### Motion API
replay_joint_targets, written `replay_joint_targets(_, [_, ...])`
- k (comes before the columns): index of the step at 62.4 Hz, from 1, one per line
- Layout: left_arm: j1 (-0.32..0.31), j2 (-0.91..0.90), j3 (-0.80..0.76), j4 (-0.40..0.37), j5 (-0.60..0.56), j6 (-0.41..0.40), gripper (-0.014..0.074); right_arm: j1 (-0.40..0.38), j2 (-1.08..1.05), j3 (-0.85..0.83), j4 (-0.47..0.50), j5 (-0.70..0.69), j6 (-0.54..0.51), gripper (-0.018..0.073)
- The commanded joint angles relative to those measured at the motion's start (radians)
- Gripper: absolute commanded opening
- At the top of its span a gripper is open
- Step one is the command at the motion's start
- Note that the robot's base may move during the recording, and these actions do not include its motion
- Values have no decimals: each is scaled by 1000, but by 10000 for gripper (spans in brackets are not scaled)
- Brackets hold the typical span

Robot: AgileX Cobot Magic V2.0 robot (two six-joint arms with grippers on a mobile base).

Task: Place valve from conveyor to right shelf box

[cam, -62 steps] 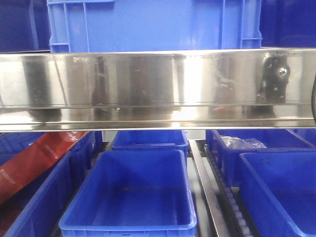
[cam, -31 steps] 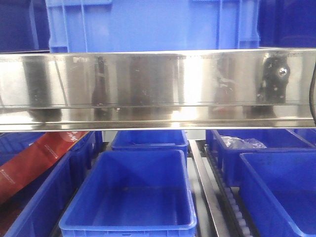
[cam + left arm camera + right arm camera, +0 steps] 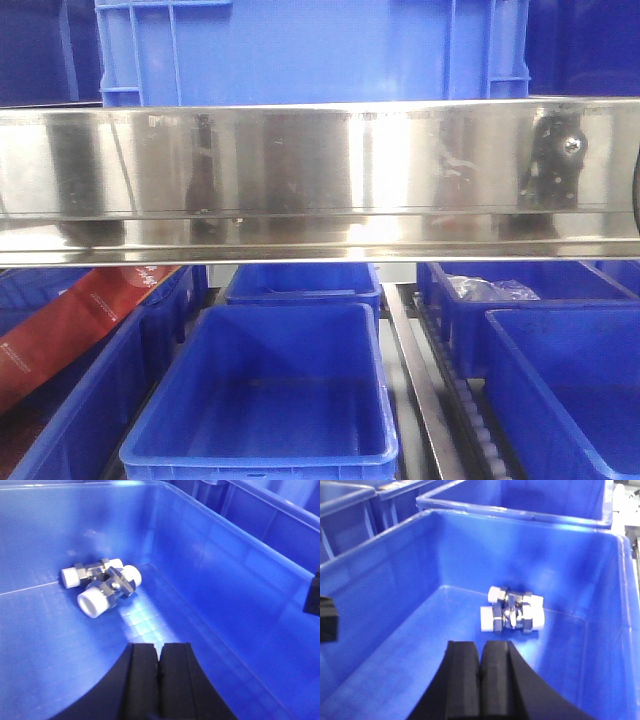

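Left gripper point(image 3: 159, 662): pads pressed together, holding nothing. Two valves point(image 3: 102, 587) lie touching on the floor of a blue box point(image 3: 240, 580), ahead and left of it, long axes running roughly crosswise. Right gripper point(image 3: 481, 672): likewise clamped empty above its blue bin point(image 3: 380, 595); valve pair point(image 3: 512, 611) straight ahead, slightly right. Conveyor partly visible.

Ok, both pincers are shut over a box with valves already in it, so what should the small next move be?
Probably lift the right pincer straight up out of the blue box. It is shut and holds nothing, and the valves lie loose on the box floor ahead of it, apart from its fingertips. The left pincer is also shut and empty.
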Motion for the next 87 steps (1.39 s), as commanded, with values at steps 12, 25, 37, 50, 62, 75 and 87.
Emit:
replay_joint_targets(12, [90, -186, 29, 1, 62, -4, -111, -124, -156, 3, -3, 111, -1, -163])
replay_joint_targets(25, [109, -371, 227, 1, -142, -12, -111, -198, -302, 129, -3, 33, -1, -163])
replay_joint_targets(37, [109, -565, 556, -1, -407, -12, -111, -200, -464, 364, -5, -71, -1, -163])
replay_joint_targets(50, [109, -821, 939, -1, -623, -12, -111, -200, -689, 671, -5, -232, -1, -163])
replay_joint_targets(62, [109, -1067, 1226, -1, -699, -12, -111, -200, -903, 965, -13, -464, -1, -163])
replay_joint_targets(75, [109, -1309, 1396, -1, -695, -12, -111, -200, -1114, 1176, -13, -592, -1, -163])
replay_joint_targets(87, [109, -1447, 1429, -1, -686, -12, -111, -200, -1236, 1208, -13, -472, -1, -163])
